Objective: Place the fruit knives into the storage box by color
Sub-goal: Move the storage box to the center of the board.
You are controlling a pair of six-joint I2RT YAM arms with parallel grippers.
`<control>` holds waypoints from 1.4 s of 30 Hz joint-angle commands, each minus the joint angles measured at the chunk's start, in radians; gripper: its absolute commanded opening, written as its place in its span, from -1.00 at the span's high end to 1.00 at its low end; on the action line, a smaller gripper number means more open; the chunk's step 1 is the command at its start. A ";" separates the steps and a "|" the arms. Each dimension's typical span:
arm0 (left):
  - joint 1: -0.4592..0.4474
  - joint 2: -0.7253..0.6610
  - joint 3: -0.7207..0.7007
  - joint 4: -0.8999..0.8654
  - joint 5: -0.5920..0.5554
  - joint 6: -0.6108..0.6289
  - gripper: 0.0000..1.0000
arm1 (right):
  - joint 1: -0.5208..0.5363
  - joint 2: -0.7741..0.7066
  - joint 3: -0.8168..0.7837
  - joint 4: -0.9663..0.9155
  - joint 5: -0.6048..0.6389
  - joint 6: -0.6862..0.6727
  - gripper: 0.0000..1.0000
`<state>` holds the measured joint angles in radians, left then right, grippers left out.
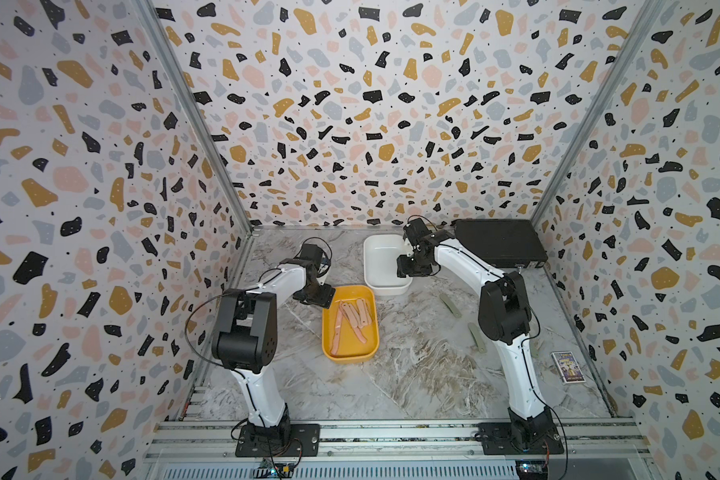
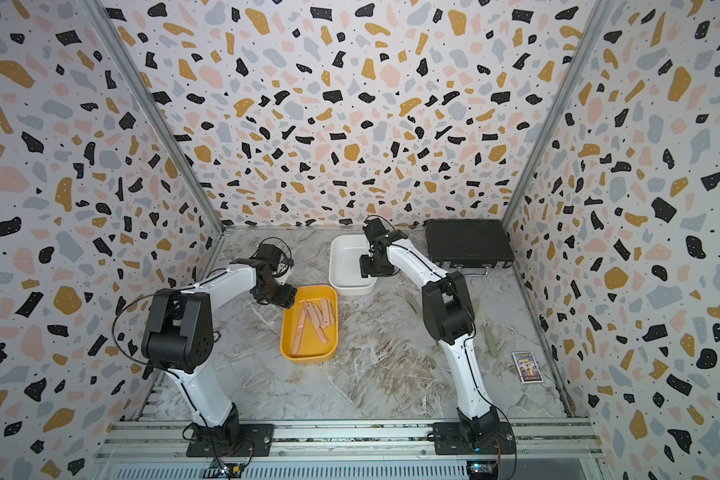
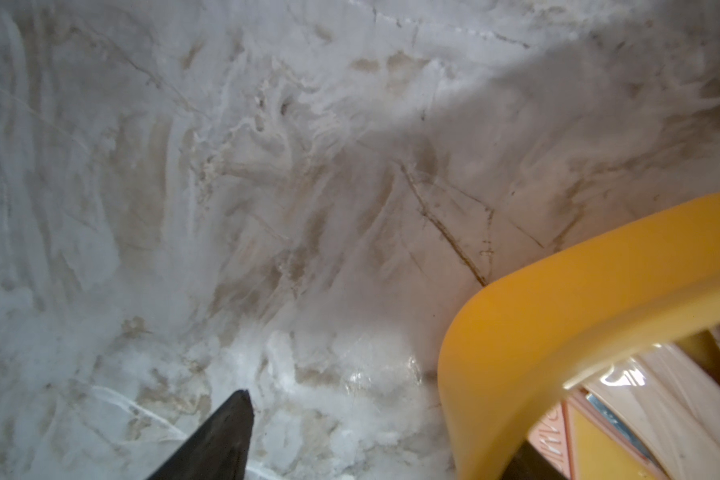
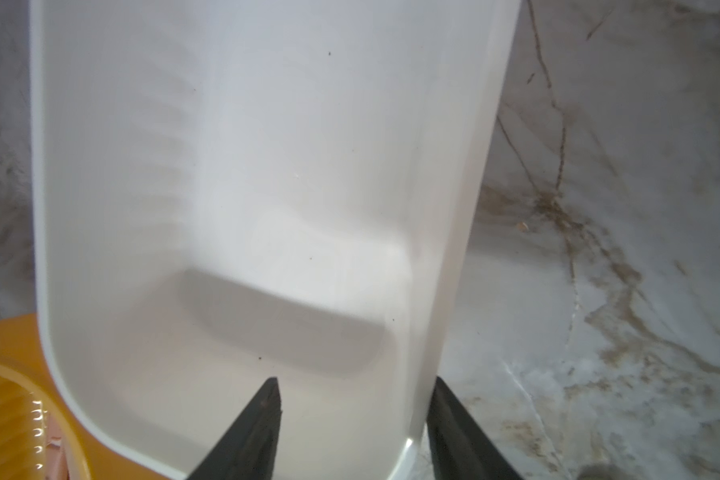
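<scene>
1. The left gripper (image 1: 323,297) is hanging over the far left corner of the yellow tray (image 1: 326,332). Its jaws are standing wide apart and are gripping nothing. In the left wrist view, 1 finger (image 3: 221,440) is showing over the bare marble table (image 3: 267,166), well clear of the tray's outer wall.
2. Several pink knives (image 1: 352,318) are lying inside the yellow tray. They are running mostly along its length, and some are overlapping.
3. The right gripper (image 1: 402,268) is straddling the right-hand wall of the white tray (image 1: 366,262). In the right wrist view, 1 finger (image 4: 258,428) is sitting inside the tray and the other is sitting outside it.
4. Its jaws are standing partly open, with a clear gap showing between the inner finger and the wall, so it is not clamping the tray. Whether the outer finger is touching the wall, I cannot tell.
5. The white tray is sitting just behind the yellow tray, with their near corners close together.
6. Several green knives (image 1: 450,306) (image 1: 477,338) are lying flat on the table beside the right arm, apart from both trays. Some are partly hidden behind that arm.
7. A black case (image 1: 497,243) is resting at the back right corner, and a small printed card box (image 1: 568,368) is lying near the right wall.
</scene>
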<state>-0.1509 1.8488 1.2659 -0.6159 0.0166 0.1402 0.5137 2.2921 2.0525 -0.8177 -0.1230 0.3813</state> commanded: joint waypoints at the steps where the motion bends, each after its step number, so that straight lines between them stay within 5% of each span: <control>1: 0.016 -0.037 0.054 -0.028 0.074 -0.022 -0.59 | 0.000 0.005 0.037 -0.061 0.036 -0.011 -0.16; 11: 0.059 -0.192 0.155 -0.104 0.258 -0.080 -0.67 | 0.003 -0.006 -0.005 -0.088 0.053 -0.043 -0.13; 24: 0.076 -0.334 0.228 -0.174 0.704 -0.178 -0.70 | 0.014 -0.070 -0.095 -0.106 0.078 -0.079 -0.10; 42: -0.022 -0.385 0.083 -0.033 0.806 -0.260 -0.75 | 0.043 -0.310 -0.436 -0.058 0.079 -0.095 -0.10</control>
<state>-0.1516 1.4864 1.3800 -0.7155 0.7933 -0.0986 0.5453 2.0418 1.6470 -0.8665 -0.0517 0.2974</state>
